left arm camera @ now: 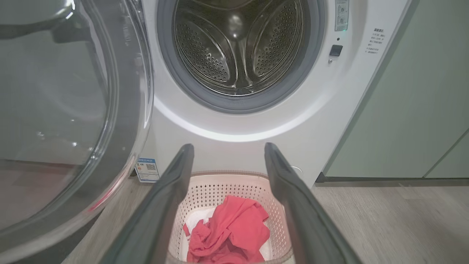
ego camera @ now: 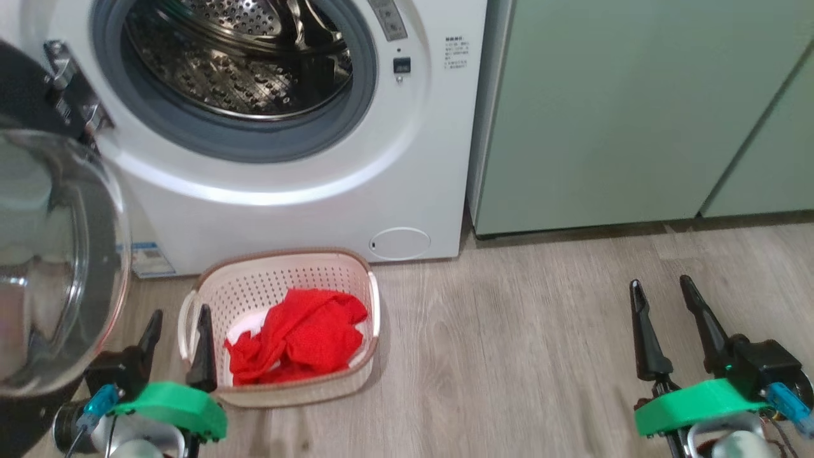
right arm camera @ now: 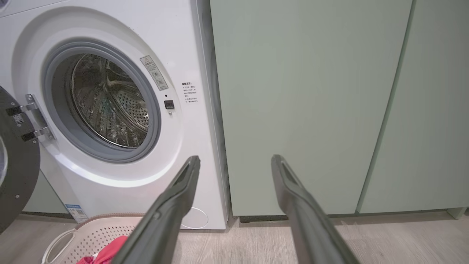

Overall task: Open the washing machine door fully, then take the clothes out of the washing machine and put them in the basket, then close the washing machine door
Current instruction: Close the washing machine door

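On the pale wooden floor (ego camera: 509, 331) just in front of the white washing machine (ego camera: 286, 197), the cream basket (ego camera: 286, 280) sits holding the clothes (ego camera: 299, 343), a crumpled bright red heap with a little white showing beneath. The washing machine door (ego camera: 57, 254), with its bulging clear window, hangs swung wide open at the left side of the head view. The steel drum (ego camera: 241, 70) behind the grey gasket (ego camera: 254, 143) looks bare, with no fabric to be seen inside. Judged from this, the opening and the unloading appear finished, and the one step left is to swing the door back and press it closed. The left fingers (ego camera: 203, 350) point forward, up the head view, spread apart and gripping nothing. They are low at the lower left, just beside the basket's left handle and near the lower edge of the open door. The left wrist view looks along them, across the basket, toward the drum. The right fingers (ego camera: 645, 337) are likewise spread wide and empty, low at the lower right, well apart from the basket and the machine, over bare floor in front of the pale green cabinets (ego camera: 604, 114). Since the door hangs on the left, the left fingers seem the better placed to reach behind it and push it shut
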Robot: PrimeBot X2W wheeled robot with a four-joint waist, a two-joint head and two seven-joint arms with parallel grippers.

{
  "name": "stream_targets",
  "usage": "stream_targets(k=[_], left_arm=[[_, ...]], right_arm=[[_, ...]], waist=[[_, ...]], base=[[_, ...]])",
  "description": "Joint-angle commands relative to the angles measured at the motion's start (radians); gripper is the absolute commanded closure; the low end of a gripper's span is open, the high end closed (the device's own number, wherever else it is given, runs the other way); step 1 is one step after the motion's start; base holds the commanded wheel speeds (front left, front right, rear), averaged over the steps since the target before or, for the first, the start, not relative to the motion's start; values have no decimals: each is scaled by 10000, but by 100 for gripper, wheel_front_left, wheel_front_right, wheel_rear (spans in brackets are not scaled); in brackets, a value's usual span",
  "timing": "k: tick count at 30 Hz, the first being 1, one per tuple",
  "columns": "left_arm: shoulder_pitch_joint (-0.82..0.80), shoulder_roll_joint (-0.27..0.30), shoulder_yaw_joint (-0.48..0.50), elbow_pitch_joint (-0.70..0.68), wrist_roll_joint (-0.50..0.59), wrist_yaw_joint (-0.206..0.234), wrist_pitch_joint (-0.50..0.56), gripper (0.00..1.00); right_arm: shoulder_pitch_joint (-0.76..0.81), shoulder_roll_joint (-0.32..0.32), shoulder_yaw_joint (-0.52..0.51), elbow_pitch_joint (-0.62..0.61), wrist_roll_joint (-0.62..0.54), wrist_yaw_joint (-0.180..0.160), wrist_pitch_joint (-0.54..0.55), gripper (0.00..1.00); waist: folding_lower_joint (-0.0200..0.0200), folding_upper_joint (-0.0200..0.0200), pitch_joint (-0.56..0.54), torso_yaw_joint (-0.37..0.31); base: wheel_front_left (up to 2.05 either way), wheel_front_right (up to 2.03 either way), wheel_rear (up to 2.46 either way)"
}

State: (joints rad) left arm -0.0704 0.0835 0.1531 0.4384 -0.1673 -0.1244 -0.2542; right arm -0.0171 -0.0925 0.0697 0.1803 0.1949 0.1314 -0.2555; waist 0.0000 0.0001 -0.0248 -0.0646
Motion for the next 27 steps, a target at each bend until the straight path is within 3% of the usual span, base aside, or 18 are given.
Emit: stream_targets(k=[1, 9, 18, 23, 27], left_arm=[[-328, 130, 334, -329, 55, -41, -76, 0], [-301, 88, 261, -377, 85, -49, -76, 0], [-271, -2, 205, -450, 90, -53, -76, 0], [-320, -60, 116, -444, 88, -55, -76, 0], [-373, -118, 89, -536, 127, -36, -76, 0]], right_arm=[[-121, -16, 238, -322, 28, -7, -63, 0], [-129, -17, 225, -313, 21, -7, -63, 0], [-100, -1, 197, -303, 43, -7, -63, 0], [-65, -12, 223, -302, 51, -7, -63, 0], [-26, 26, 196, -318, 63, -7, -63, 0]], waist=[[0, -1, 5, 0], [0, -1, -17, -9], [0, -1, -48, 129], [0, -1, -69, 443], [0, -1, -109, 1105]], base=[[-162, 162, 0], [-101, 101, 0], [0, 0, 0], [0, 0, 0], [0, 0, 0]])
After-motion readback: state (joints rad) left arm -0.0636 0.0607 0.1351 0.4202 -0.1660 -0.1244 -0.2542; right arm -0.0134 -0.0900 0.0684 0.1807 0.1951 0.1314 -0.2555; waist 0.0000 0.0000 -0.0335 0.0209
